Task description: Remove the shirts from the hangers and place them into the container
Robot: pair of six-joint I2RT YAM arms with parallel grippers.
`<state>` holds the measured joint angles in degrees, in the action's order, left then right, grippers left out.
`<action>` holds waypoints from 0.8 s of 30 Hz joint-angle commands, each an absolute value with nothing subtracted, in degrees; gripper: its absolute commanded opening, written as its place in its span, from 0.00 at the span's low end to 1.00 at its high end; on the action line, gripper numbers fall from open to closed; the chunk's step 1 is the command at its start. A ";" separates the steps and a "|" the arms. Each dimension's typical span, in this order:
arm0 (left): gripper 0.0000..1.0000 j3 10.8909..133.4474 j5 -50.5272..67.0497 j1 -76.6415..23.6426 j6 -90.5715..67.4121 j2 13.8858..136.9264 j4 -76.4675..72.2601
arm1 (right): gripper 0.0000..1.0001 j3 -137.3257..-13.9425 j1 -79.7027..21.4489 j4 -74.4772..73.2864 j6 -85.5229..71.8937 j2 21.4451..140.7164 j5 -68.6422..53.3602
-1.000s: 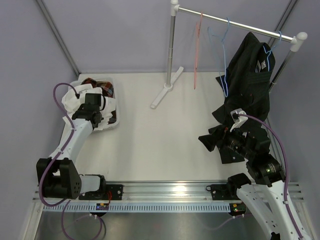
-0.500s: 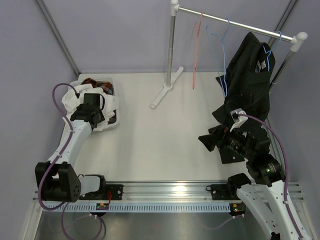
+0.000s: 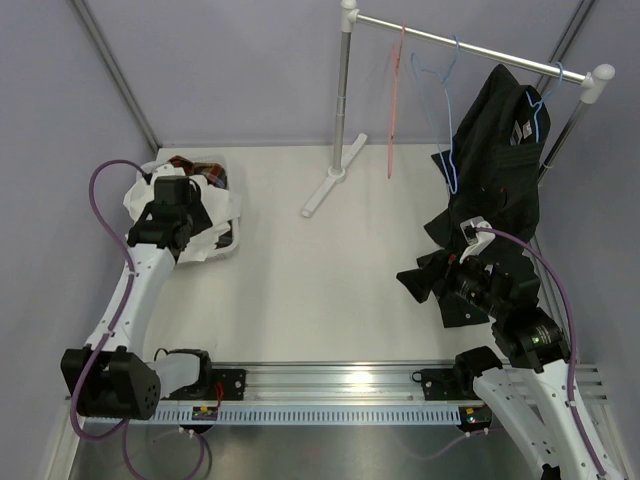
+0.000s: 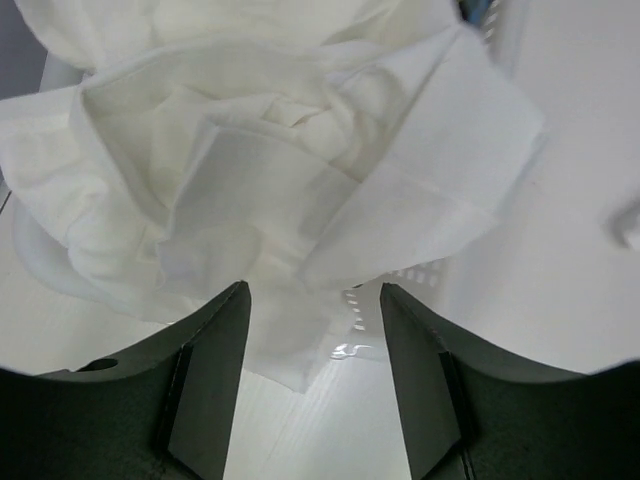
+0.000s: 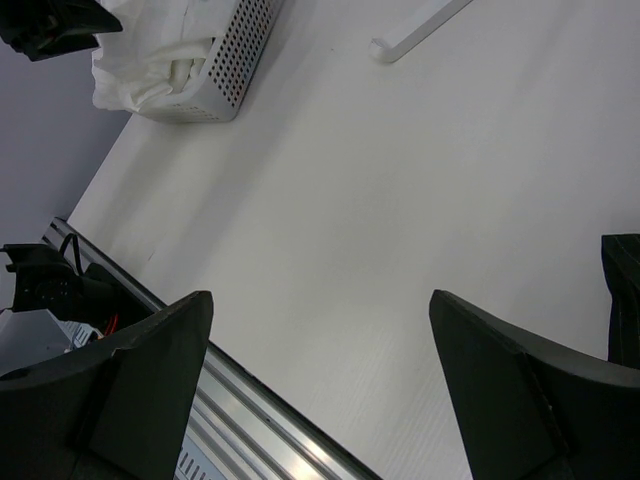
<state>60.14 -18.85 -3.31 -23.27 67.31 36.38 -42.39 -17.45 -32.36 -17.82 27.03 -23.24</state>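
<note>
L gripper (image 4: 312, 296) lifted off, jaws apart; white shirt (image 4: 250, 170) crumpled over container (image 4: 428, 271).

A crumpled white cloth shirt (image 4: 250, 180) hides most of the white lattice-sided plastic basket (image 5: 235, 55) and the red-and-navy plaid shirt (image 3: 203, 168). The right wrist view's edge crops the black cloth shirt (image 5: 625, 300).

The left arm (image 3: 135, 290) and right arm (image 3: 520, 400) are built alike, with slim white links between chunky black joint housings. A purple cable (image 3: 93, 190) runs in loose loops along each one. The right wrist bears a small white cable mount (image 3: 470, 231). The left tool (image 4: 312, 300) and right tool (image 5: 320, 300) have broad, dark grey fingers (image 4: 210, 380) tapering to blunt tips. Black plates (image 3: 228, 382) foot the bases.
</note>
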 commanded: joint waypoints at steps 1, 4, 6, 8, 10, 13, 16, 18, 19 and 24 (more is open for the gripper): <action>0.59 67.22 -12.74 -5.61 -25.74 64.95 34.28 | 0.99 -42.54 -17.31 -31.11 -18.02 27.25 -23.73; 0.60 72.83 -11.78 -10.10 -26.19 67.14 34.10 | 0.99 -42.54 -17.23 -31.11 -18.02 27.25 -23.55; 0.61 75.75 -10.38 -12.74 -26.72 71.53 34.01 | 0.99 -42.63 -17.31 -31.29 -18.02 27.16 -23.47; 0.61 79.27 -10.11 -13.71 -27.42 75.21 33.40 | 0.99 -42.63 -17.31 -31.38 -18.02 27.25 -23.38; 0.61 81.02 -10.37 -13.71 -28.03 81.19 31.38 | 1.00 -42.71 -17.31 -31.55 -17.93 27.25 -23.29; 0.60 82.70 -11.42 -12.31 -28.73 88.04 31.03 | 0.99 -42.89 -17.23 -32.25 -17.84 26.72 -22.68; 0.57 80.17 -12.04 -8.71 -30.93 89.21 29.54 | 0.99 -42.98 -17.31 -32.70 -17.75 26.11 -22.15; 0.56 75.25 -13.18 -6.77 -31.11 88.68 26.83 | 0.99 -42.98 -17.31 -32.78 -17.84 26.02 -21.89; 0.54 73.93 -13.44 -6.33 -30.85 88.59 26.37 | 1.00 -42.89 -17.31 -32.61 -17.84 26.19 -21.97; 0.52 68.13 -13.88 -5.01 -31.11 93.59 26.37 | 0.99 -42.80 -17.32 -31.99 -17.93 27.16 -22.76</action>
